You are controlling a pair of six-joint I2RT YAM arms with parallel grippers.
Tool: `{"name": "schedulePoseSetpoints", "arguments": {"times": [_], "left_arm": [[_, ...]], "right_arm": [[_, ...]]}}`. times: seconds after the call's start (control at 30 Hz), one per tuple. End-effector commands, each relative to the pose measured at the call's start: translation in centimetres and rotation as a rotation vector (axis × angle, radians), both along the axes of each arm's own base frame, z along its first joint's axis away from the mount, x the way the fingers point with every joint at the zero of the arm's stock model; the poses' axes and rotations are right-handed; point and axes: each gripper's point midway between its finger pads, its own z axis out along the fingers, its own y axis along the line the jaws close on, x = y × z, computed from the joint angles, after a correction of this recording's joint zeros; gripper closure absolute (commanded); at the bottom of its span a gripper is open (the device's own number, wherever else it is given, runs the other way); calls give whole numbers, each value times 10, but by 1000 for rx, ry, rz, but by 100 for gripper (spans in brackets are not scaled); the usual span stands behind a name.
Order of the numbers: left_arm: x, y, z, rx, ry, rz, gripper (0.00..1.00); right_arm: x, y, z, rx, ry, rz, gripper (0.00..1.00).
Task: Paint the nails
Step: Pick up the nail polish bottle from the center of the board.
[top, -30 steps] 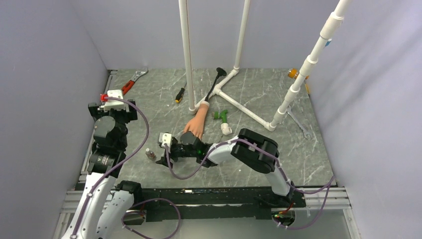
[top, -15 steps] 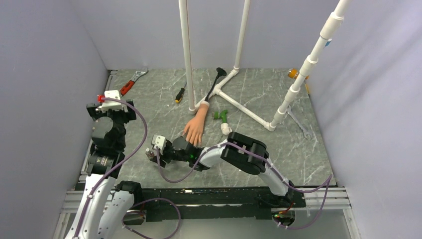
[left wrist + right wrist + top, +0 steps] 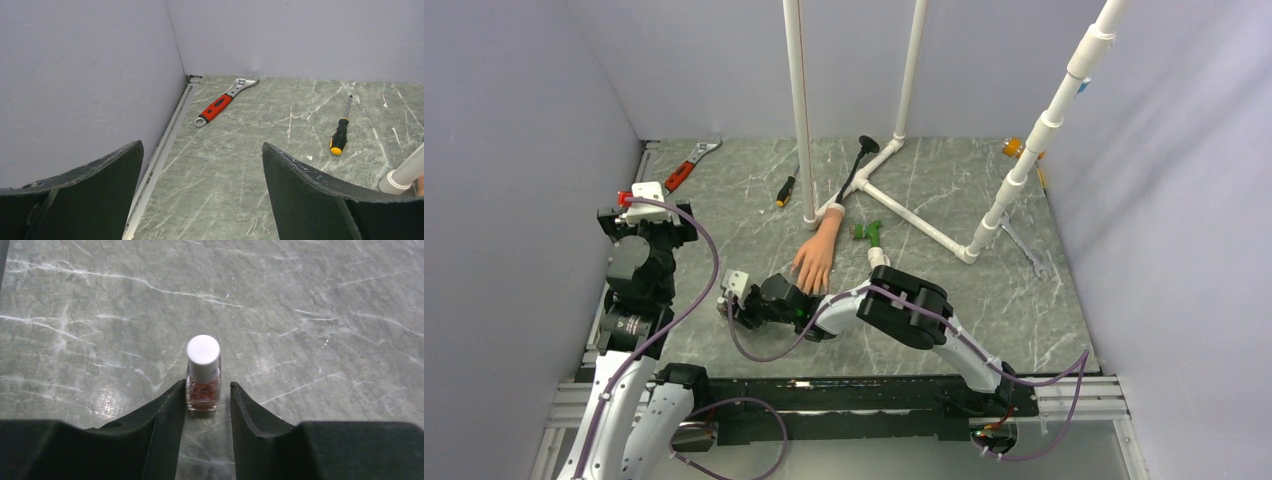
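Grey marbled table [image 3: 1024, 300], lilac walls [image 3: 524, 150] all round, and a white pipe frame [image 3: 801, 110] planted at the back. Look at the right arm [image 3: 904, 305], stretched low across the near side toward the left. The left arm [image 3: 639, 270] stands folded by the left wall, I'd say to leave the lane free.

Mid-table lies the mannequin hand [image 3: 817, 255], flat, fingers pointing toward the arms. That puts the nails [image 3: 811, 287] at its near end, just beside the right wrist, and too small overhead to judge their colour.

Here the wrist views earn their keep! See the right gripper [image 3: 207, 386] straddling a polish bottle [image 3: 203, 375], upright, reddish fill, white cap [image 3: 203, 351]. One pad [image 3: 172, 405] is against the glass and the other shows a sliver of gap, so the jaws are part-open around it, not clamped. Low on the body looks a sensible hold, leaving the cap free for unscrewing. Overhead, that bottle is partly hidden by the gripper.

And the left gripper [image 3: 200, 147] gapes wide on nothing, facing a wrench [image 3: 215, 107] and screwdriver [image 3: 340, 137] well apart from it.
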Motion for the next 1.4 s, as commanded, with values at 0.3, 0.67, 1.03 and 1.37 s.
{"name": "schedulePoseSetpoints", "arguments": {"times": [0.3, 0.67, 1.03, 1.37], "left_arm": [[-4, 0, 22, -24, -61, -6, 7], [-3, -2, 21, -22, -58, -16, 7], [-3, -2, 22, -21, -60, -15, 6], [-3, -11, 24, -9, -71, -79, 7]], "right_arm": [[-8, 11, 4, 8, -5, 26, 69], [-4, 16, 7, 2, -43, 37, 59], [-2, 16, 8, -17, -67, 37, 92], [3, -11, 61, 20, -37, -72, 100]]}}
